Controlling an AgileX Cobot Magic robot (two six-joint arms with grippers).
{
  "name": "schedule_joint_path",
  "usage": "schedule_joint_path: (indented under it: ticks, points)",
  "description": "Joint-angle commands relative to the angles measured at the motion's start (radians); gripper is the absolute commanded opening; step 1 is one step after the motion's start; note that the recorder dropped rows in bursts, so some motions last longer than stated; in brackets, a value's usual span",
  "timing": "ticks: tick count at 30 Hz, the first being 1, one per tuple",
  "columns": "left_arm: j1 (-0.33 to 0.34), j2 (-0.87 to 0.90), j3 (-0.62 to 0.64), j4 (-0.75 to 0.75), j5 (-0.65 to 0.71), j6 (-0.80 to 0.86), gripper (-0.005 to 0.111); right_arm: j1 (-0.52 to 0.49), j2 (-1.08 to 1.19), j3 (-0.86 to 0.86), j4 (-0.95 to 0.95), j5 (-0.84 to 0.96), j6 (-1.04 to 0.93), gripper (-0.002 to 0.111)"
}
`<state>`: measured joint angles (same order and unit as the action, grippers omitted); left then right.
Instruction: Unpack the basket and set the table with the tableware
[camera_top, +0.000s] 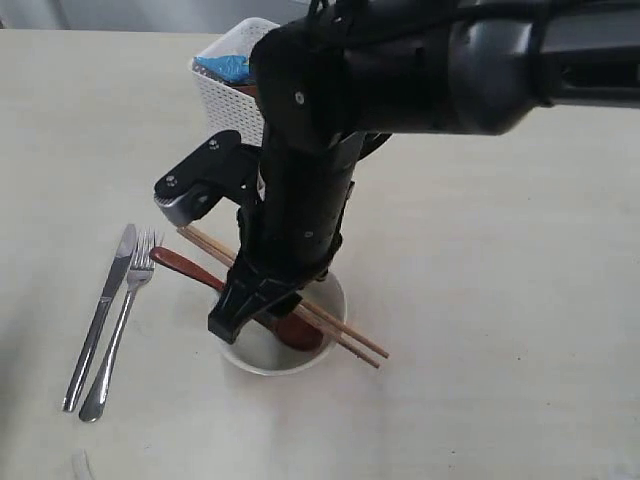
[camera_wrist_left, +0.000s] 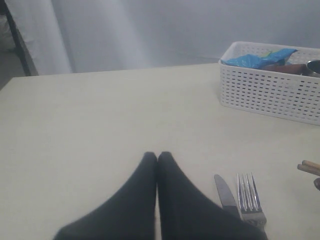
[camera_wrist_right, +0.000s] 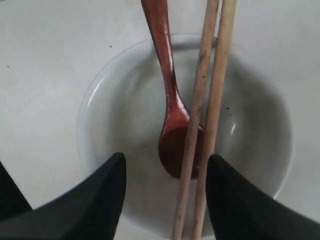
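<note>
You've a glossy wooden spoon (camera_wrist_right: 175, 135) and matt wooden chopsticks (camera_wrist_right: 216, 100) across the smooth bowl (camera_wrist_right: 115, 105), shiny steel knife (camera_top: 98, 310) and fork (camera_top: 118, 330) beside it.

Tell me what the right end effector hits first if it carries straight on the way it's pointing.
The right end effector would most likely meet the chopsticks first, lying across the bowl between its open jaws; the spoon sits just beneath. Depth is unclear.

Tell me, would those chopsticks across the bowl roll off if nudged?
Probably: the chopsticks are slim sticks lying loose across the bowl and over the spoon, so a nudge could roll or slide them. They look like stiff, light wood, unlikely to bend.
</note>
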<state>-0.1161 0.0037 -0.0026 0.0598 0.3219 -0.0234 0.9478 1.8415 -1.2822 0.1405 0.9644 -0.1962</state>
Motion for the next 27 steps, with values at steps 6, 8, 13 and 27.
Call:
schedule_joint_path:
  ticks: [6,8,13,27]
  points:
    - [0.002,-0.004,0.003,-0.006,-0.002,0.001,0.000,-0.008,0.039,-0.006,-0.062,-0.069,-0.014,0.048]
    - [0.002,-0.004,0.003,-0.006,-0.002,0.001,0.000,-0.008,0.045,-0.006,-0.062,-0.069,-0.014,0.048]
    - [0.002,-0.004,0.003,-0.006,-0.002,0.001,0.000,-0.008,0.094,-0.006,-0.063,-0.069,-0.006,0.048]
    - [0.002,-0.004,0.003,-0.006,-0.002,0.001,0.000,-0.008,0.094,-0.006,-0.061,-0.065,0.148,0.000]
